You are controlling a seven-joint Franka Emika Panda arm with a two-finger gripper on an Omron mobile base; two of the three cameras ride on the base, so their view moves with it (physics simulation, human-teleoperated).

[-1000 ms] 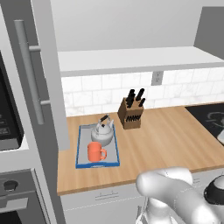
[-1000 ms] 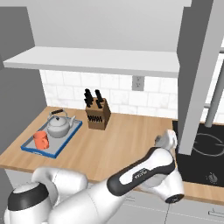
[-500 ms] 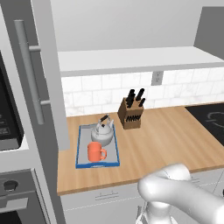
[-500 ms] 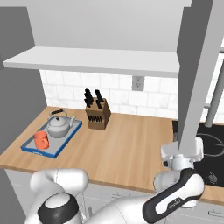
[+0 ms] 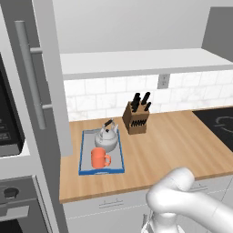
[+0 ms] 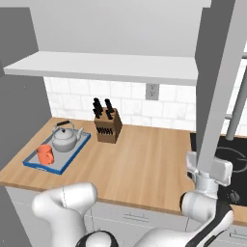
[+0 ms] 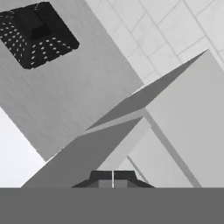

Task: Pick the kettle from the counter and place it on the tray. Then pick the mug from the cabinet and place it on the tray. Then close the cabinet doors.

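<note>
The silver kettle [image 5: 108, 139] and the orange mug [image 5: 99, 158] stand together on the blue-rimmed tray [image 5: 84, 157], at the left end of the wooden counter [image 5: 173, 145]. From the right side, the kettle [image 6: 65, 139], mug [image 6: 45, 154] and tray [image 6: 72, 157] show too. Both cabinet doors stand open: the left one [image 5: 48, 77] and the right one [image 6: 217, 82]. My gripper [image 7: 113, 178] is shut on nothing and points up along grey door panels. Its white wrist block [image 6: 210, 170] sits against the right door's lower end.
A knife block [image 6: 107, 126] stands at the tiled back wall, mid-counter. The black stovetop [image 6: 226, 159] lies to the right, under the right door's bar handle [image 6: 236, 111]. The pale cabinet shelf [image 5: 136, 61] runs above the counter. An oven column [image 5: 11, 136] flanks the left.
The arm has folded down and swung right, off the counter. The hand has risen to the right door's lower end. Kettle, mug and tray have not moved.
</note>
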